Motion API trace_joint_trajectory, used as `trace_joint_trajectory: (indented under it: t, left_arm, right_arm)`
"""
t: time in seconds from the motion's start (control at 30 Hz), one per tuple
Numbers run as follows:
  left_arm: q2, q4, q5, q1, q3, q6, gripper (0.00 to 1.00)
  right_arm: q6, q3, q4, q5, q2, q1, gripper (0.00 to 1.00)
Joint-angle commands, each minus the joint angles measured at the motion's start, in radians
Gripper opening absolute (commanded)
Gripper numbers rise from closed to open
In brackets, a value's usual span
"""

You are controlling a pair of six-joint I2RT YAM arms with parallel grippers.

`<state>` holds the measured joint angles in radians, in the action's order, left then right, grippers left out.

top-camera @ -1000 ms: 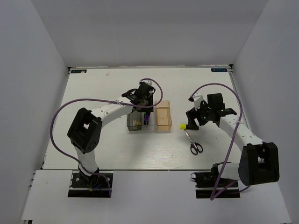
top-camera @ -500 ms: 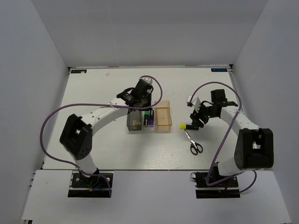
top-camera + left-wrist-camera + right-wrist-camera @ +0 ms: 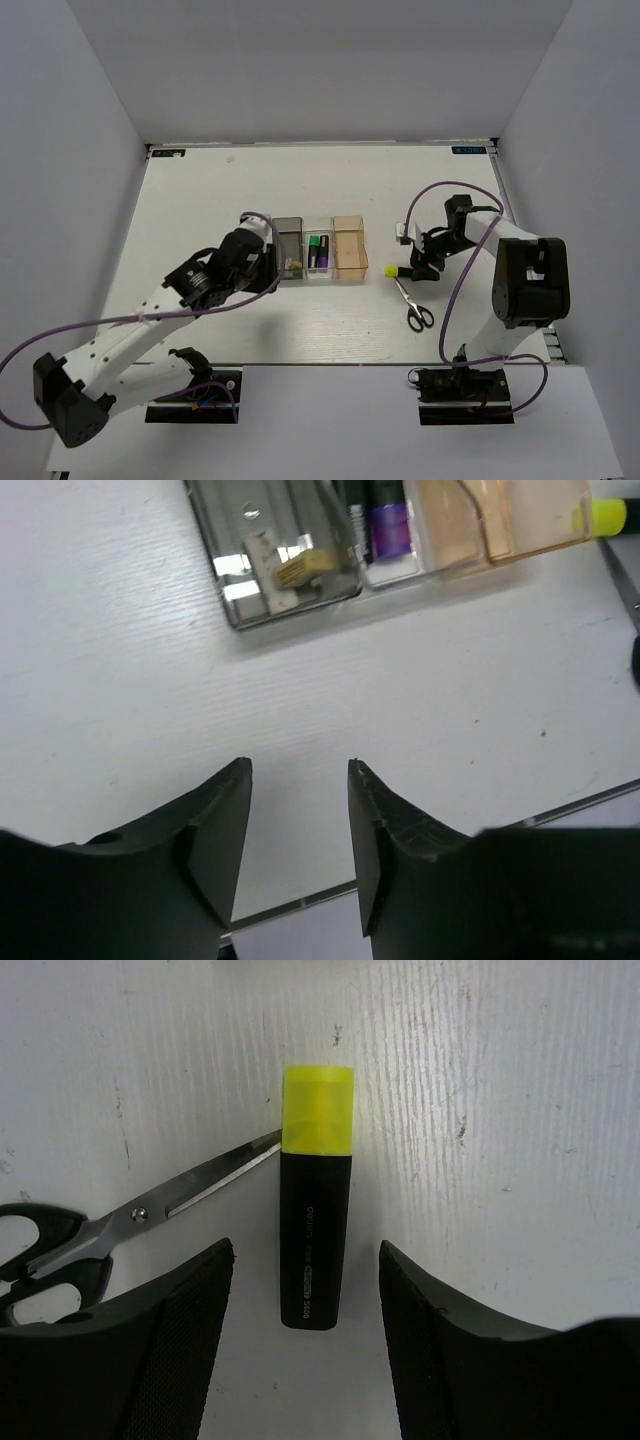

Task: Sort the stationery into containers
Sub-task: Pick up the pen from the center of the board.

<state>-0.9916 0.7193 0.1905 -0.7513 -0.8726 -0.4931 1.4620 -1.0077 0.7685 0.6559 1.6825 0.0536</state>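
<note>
R gripper (image 3: 305, 1260) – jaws spread wide, straddling the yellow-capped marker (image 3: 316, 1250), one finger each side. Gap shows on both sides, so no pinch, nothing held. Marker lies flat on the table (image 3: 200, 200), just right of the orange bin (image 3: 350, 262), cap pointing toward that bin in the top view. In the wrist view the cap edge meets the tip of the scissors (image 3: 150, 1210). Scissors lie flat w/ blades shut, handles toward the near edge of the table.

L gripper (image 3: 300, 780) – also spread, nothing btwn the fingers. It hangs over bare table at the near-left corner of the grey bin (image 3: 289, 219).

Bins sit in a row, side by side: grey, then clear bin (image 3: 318, 219), then orange, left to right. Grey bin holds the tan eraser (image 3: 312, 562). Clear bin holds the green-capped marker (image 3: 313, 246) w/ a purple item (image 3: 388, 525) right beside it; can't tell what that one is.
</note>
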Motion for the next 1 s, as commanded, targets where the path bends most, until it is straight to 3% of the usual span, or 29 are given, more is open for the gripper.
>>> trace_joint_trajectory:
  t: [0.0, 0.27, 0.33, 0.47, 0.5, 0.6, 0.83, 0.97]
  left_arm:
    - [0.089, 0.112, 0.056, -0.006, 0.046, -0.012, 0.55]
    - [0.324, 0.221, 0.151, -0.005, 0.162, -0.041, 0.56]
    - [0.372, 0.244, 0.176, -0.006, 0.172, -0.047, 0.56]
    - [0.419, 0.258, 0.191, -0.008, 0.202, -0.064, 0.56]
    - [0.424, 0.264, 0.19, -0.006, 0.205, -0.065, 0.56]
    - [0.447, 0.265, 0.176, -0.006, 0.221, -0.081, 0.56]
    - [0.465, 0.255, 0.155, -0.006, 0.251, -0.097, 0.56]
    - [0.462, 0.235, 0.13, -0.008, 0.264, -0.104, 0.56]
  right_arm:
    - [0.041, -0.029, 0.022, 0.005, 0.032, 0.009, 0.63]
    - [0.015, -0.019, -0.047, -0.082, 0.098, 0.046, 0.58]
    - [0.024, -0.003, -0.052, -0.124, 0.106, 0.057, 0.51]
    - [0.026, 0.029, -0.061, -0.171, 0.12, 0.066, 0.23]
    - [0.026, 0.037, -0.064, -0.182, 0.115, 0.069, 0.12]
    - [0.02, 0.076, -0.086, -0.19, 0.091, 0.065, 0.0]
    - [-0.017, 0.026, 0.032, -0.144, -0.096, 0.058, 0.0]
    - [-0.112, -0.08, 0.144, -0.011, -0.165, 0.071, 0.0]
